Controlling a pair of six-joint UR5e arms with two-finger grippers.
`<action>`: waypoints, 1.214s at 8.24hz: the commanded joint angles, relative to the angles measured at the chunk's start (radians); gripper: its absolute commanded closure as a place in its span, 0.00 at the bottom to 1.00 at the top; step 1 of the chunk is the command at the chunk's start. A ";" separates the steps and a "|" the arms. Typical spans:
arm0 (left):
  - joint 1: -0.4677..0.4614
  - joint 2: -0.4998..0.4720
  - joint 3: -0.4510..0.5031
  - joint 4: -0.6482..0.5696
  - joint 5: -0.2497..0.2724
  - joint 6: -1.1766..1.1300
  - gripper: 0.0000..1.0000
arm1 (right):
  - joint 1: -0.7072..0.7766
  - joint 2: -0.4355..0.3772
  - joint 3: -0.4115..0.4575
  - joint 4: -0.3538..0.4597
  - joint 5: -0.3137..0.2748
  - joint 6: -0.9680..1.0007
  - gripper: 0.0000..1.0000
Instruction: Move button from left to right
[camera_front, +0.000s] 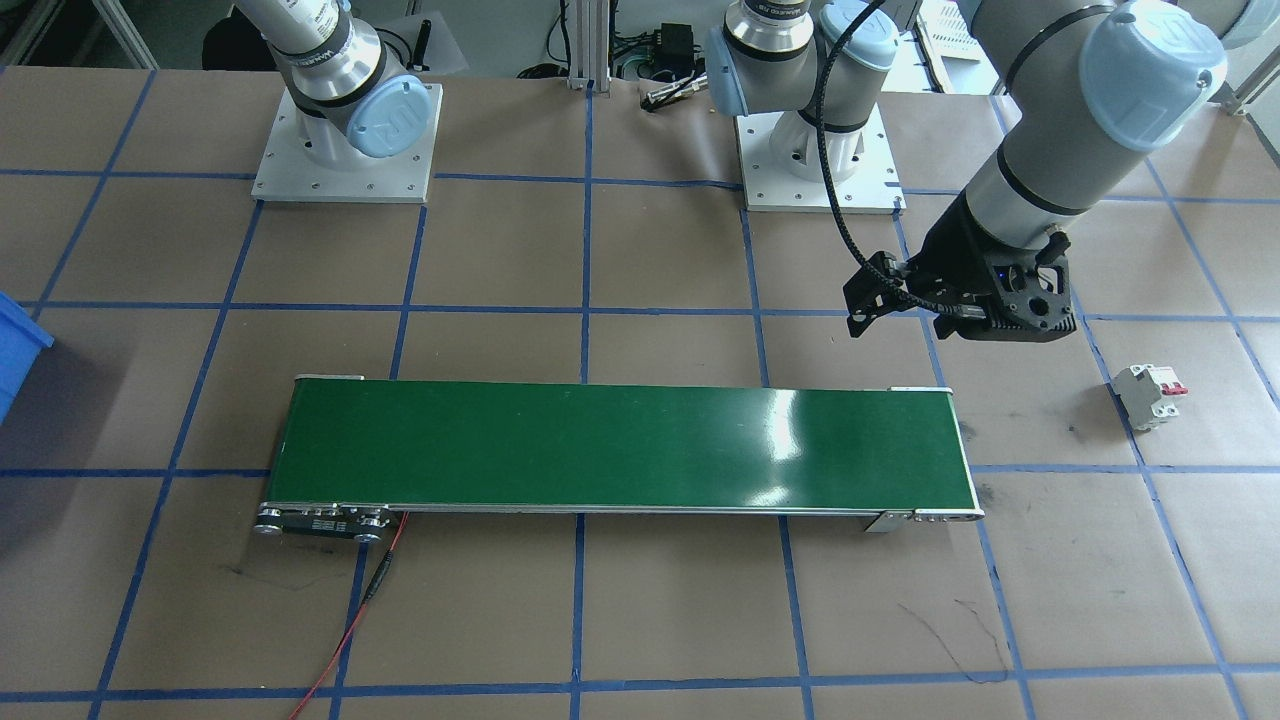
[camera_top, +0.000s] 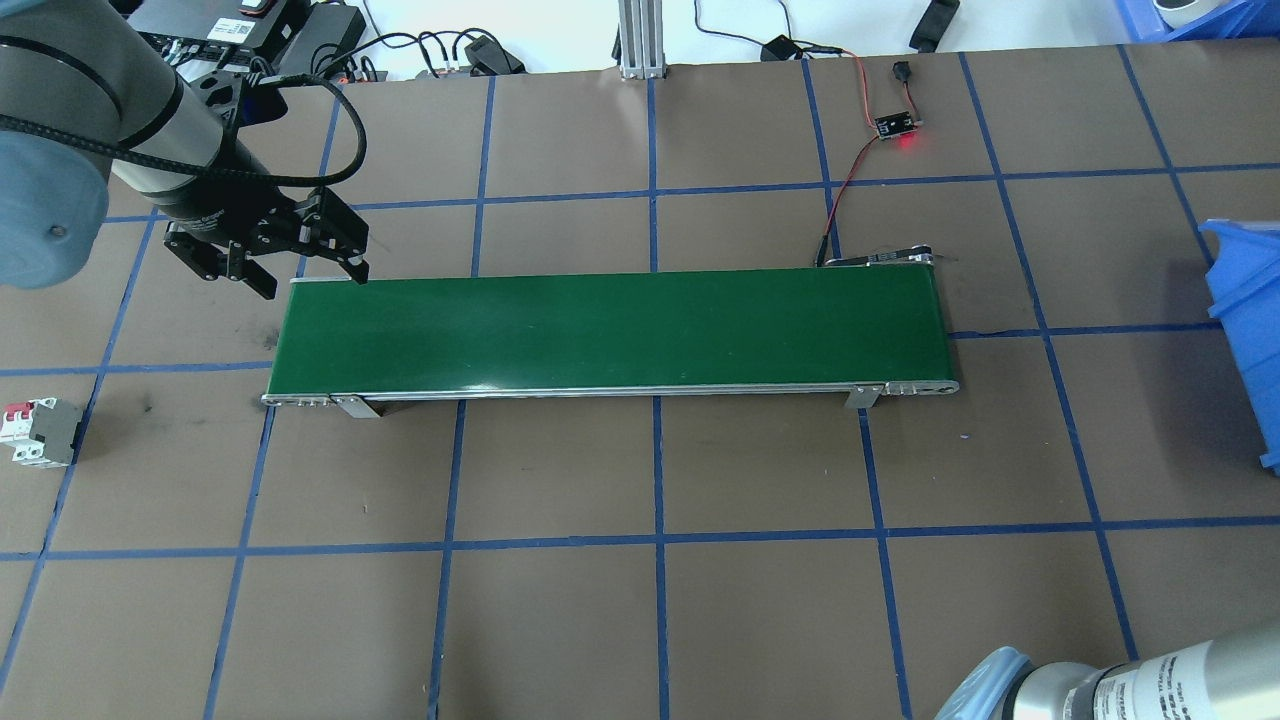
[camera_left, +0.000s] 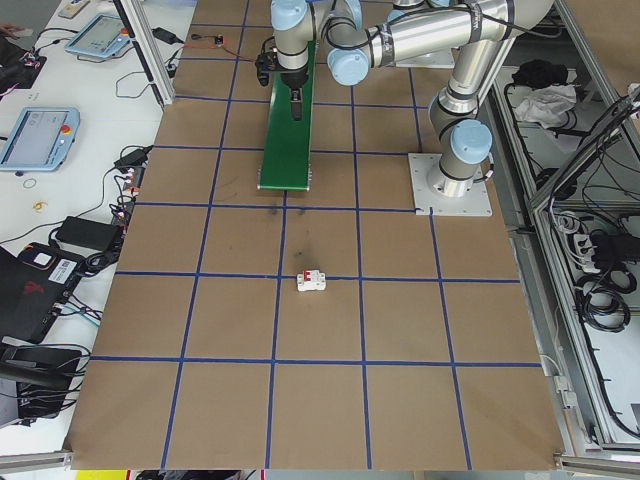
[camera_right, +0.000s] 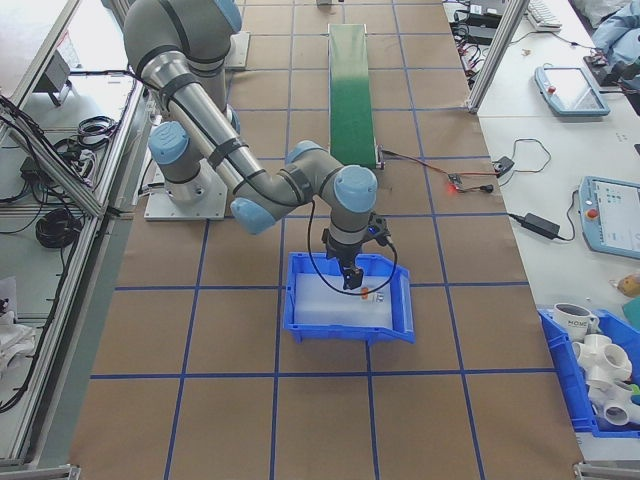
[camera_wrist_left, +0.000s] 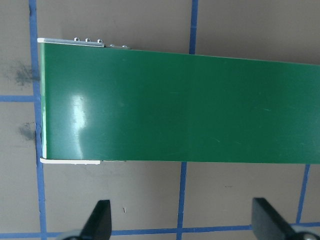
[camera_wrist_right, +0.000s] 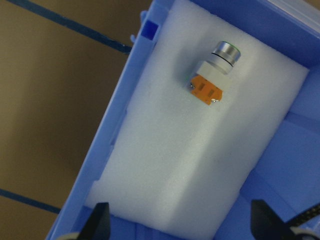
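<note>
The button (camera_wrist_right: 212, 75) lies on its side on white foam (camera_wrist_right: 200, 165) inside a blue bin (camera_wrist_right: 125, 115). It has a round cap, a white collar and an orange base. It also shows as a small speck, the button (camera_right: 367, 293), in the exterior right view. My right gripper (camera_wrist_right: 177, 225) hangs open above the bin, apart from the button. Open too, my left gripper (camera_top: 300, 268) hovers at the left end of the green conveyor belt (camera_top: 610, 330), with nothing between its fingers (camera_wrist_left: 100, 220).
A white circuit breaker (camera_front: 1150, 395) with red levers stands on the table beyond the belt's left end. The blue bin (camera_top: 1240, 340) sits past the belt's right end. A red wire (camera_top: 850, 170) runs to a small board behind the belt.
</note>
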 joint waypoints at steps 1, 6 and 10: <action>0.000 0.000 0.001 0.000 -0.001 0.000 0.00 | 0.052 -0.146 0.001 0.202 -0.001 0.089 0.00; 0.001 0.002 0.001 0.002 0.005 0.001 0.00 | 0.494 -0.276 -0.001 0.385 -0.003 0.763 0.00; 0.003 0.000 -0.006 0.002 0.002 0.000 0.00 | 0.751 -0.260 -0.001 0.388 0.002 1.124 0.00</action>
